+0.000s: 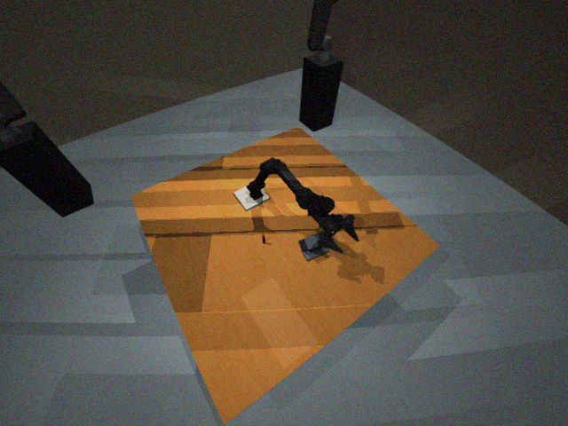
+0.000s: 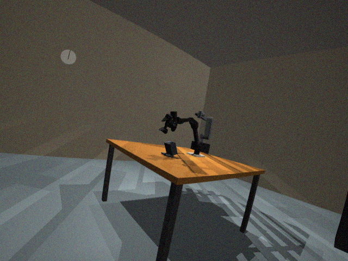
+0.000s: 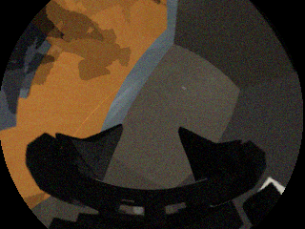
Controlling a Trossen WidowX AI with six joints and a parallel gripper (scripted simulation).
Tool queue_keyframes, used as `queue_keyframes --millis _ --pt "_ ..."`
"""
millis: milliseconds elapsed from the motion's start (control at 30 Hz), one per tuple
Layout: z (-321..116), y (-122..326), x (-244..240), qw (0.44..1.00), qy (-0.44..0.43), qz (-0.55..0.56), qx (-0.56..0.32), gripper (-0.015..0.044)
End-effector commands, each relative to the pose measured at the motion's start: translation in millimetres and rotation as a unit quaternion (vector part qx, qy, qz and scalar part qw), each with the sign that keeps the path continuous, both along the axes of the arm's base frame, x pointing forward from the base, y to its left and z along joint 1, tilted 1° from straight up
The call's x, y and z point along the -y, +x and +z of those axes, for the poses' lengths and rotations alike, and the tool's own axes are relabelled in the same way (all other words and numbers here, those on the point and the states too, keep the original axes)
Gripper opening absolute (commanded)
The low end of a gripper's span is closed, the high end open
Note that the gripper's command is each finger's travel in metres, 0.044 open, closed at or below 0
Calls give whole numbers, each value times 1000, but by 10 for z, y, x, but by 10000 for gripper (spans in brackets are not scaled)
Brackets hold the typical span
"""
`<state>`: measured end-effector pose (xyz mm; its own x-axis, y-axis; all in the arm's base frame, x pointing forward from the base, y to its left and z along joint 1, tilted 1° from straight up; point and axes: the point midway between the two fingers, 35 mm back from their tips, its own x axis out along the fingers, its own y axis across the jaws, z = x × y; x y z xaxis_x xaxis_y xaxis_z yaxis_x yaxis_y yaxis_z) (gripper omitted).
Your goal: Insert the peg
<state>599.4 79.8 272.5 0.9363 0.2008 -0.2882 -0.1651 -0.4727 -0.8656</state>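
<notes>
The peg [image 1: 264,239], small and dark with a red top, stands upright on the table left of the sloped panel in the top view. I cannot make it out in the other views. The dark grey-blue sloped panel [image 1: 313,245] [image 2: 170,148] stands on its base plate, partly covered by the arm in the top view. Its hole cannot be made out. My gripper [image 1: 349,245] [image 2: 161,125] [image 3: 152,128] is wide open and empty. It hangs in the air above the panel's level, off to its right in the top view, well away from the peg.
The arm's white base plate [image 1: 243,202] [image 2: 202,155] sits on the wooden table [image 1: 238,375] [image 2: 135,148]. The arm arches from it over the panel. Two dark pedestals [image 1: 319,91] [image 1: 55,178] with arm-like parts stand off the table. The wrist view shows the table's far edge, floor and wall.
</notes>
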Motion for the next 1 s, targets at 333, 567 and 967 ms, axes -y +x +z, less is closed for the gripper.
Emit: queue_keyframes --millis 333,567,967 --pt "-602 -426 791 962 142 -150 -176 440" --pt "-835 -740 1093 918 208 -231 -245 440" --pt "-1158 -1379 1519 806 308 -377 -336 440"
